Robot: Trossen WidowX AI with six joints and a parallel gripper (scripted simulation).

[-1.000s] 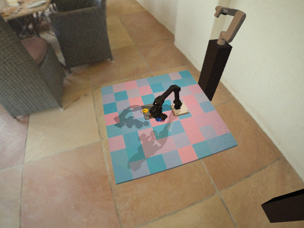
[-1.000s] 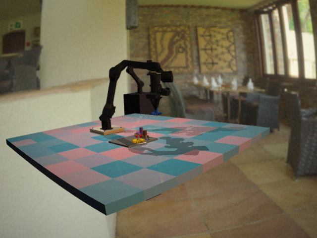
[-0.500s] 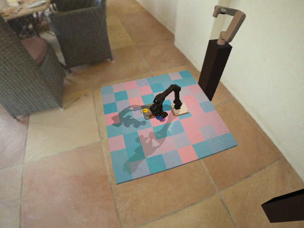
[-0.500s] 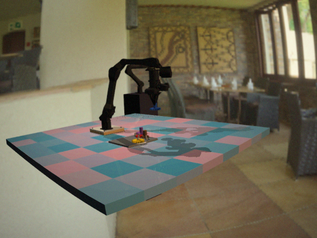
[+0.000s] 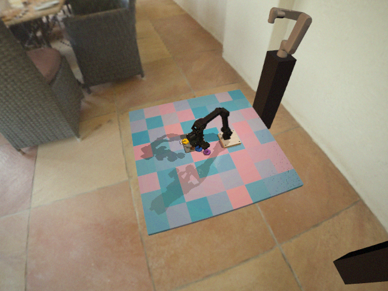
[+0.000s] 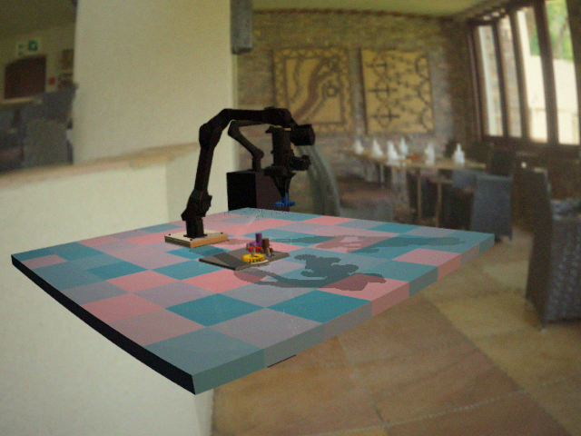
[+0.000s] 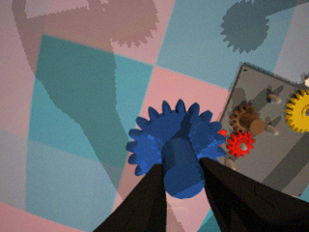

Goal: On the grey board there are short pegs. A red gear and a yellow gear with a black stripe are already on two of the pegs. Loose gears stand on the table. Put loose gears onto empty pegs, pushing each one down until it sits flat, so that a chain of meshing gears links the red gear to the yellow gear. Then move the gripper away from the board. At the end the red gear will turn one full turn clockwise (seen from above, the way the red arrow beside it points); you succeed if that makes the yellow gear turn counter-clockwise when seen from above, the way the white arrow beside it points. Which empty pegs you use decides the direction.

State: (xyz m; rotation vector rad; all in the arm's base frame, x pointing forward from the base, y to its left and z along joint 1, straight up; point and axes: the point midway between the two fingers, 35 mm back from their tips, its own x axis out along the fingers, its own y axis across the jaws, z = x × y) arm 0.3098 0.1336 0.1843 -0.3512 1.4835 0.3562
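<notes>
My gripper (image 6: 284, 192) (image 7: 181, 168) is shut on the knob of the large blue gear (image 5: 198, 148) (image 6: 284, 203) (image 7: 156, 128), held level well above the table, beside the board. The grey board (image 6: 218, 259) (image 7: 261, 179) carries the red gear (image 7: 237, 145) and, close beside it, a brown gear (image 7: 238, 118) with a tall knob. The yellow gear (image 5: 185, 141) (image 6: 253, 258) (image 7: 295, 116) is on the far side; its stripe is unclear. Bare pegs show, including one peg (image 7: 274, 99) near the yellow gear and another peg (image 7: 231, 164) near the red gear. A purple gear (image 5: 207, 151) stands on the table.
The arm's wooden base (image 5: 232, 143) (image 6: 190, 242) stands on the checkered table (image 5: 200, 207) (image 6: 220, 347). The purple knob (image 6: 258, 237) rises behind the board in the exterior view. The purple gear is not visible in the wrist view. Shadows of arm and gears cross the table.
</notes>
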